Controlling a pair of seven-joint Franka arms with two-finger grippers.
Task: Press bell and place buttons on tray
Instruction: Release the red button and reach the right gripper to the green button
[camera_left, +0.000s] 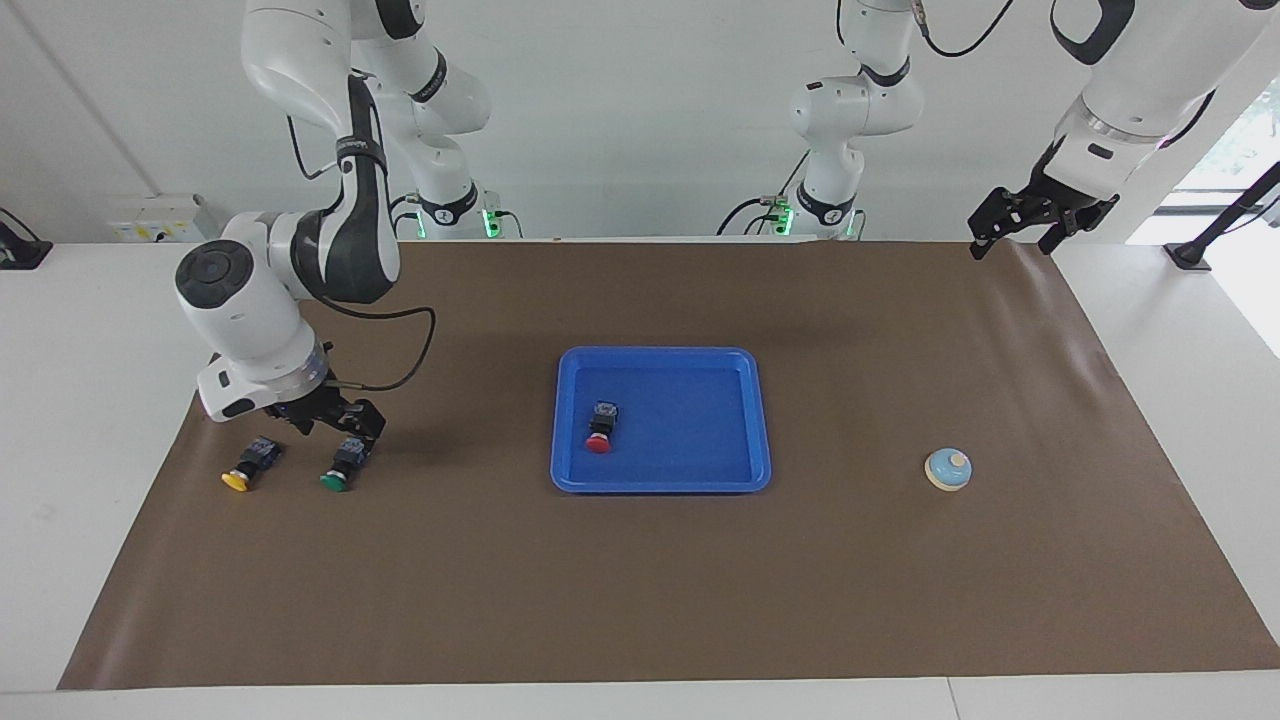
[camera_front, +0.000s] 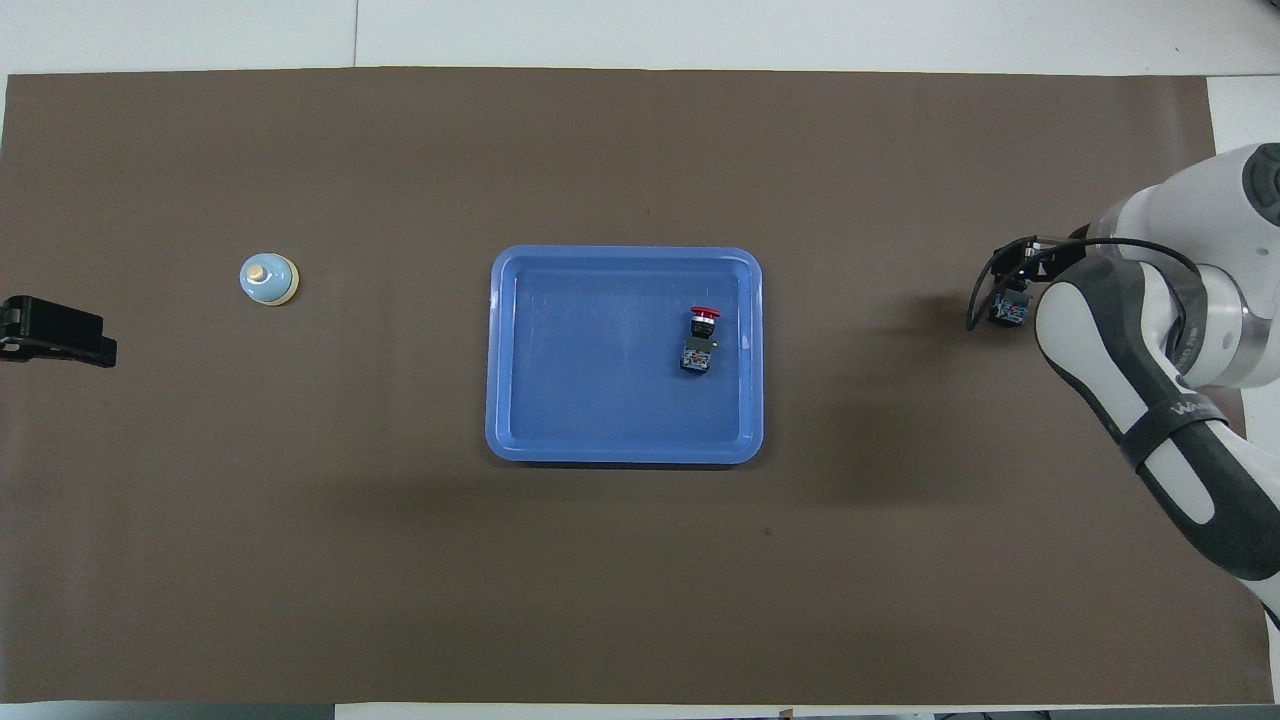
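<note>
**Right claw over the green button; red one already trayed**

Right claw (camera_left: 335, 428) hangs low, just above the black body of the green-capped push-button switch (camera_left: 340, 467), jaws spread wide to either side of it, gripping nothing; left claw (camera_left: 1028, 225) waits raised over the left arm's end of the brown matte mat covering the surface (camera_left: 640, 600), jaws apart and empty.

Red-capped push-button switch (camera_left: 600, 431) lies on its side in the shallow bright-blue plastic tray (camera_left: 660, 486), toward the right arm's end of it; yellow-capped push-button switch (camera_left: 249, 467) lies beside the green one, closer to the right arm's end; small light-blue domed bell with cream knob (camera_left: 947, 469) stands alone toward the left arm's end, well apart from the tray.

Judgement: step in hand is the pick of the green button; bring the jaws down squarely on the flat sides of the boxy black body, not the round cap, which looks smooth and likely to slip; the yellow button is near, so keep the outer finger clear of it; the tray's raised rim calls for a lift before crossing.
</note>
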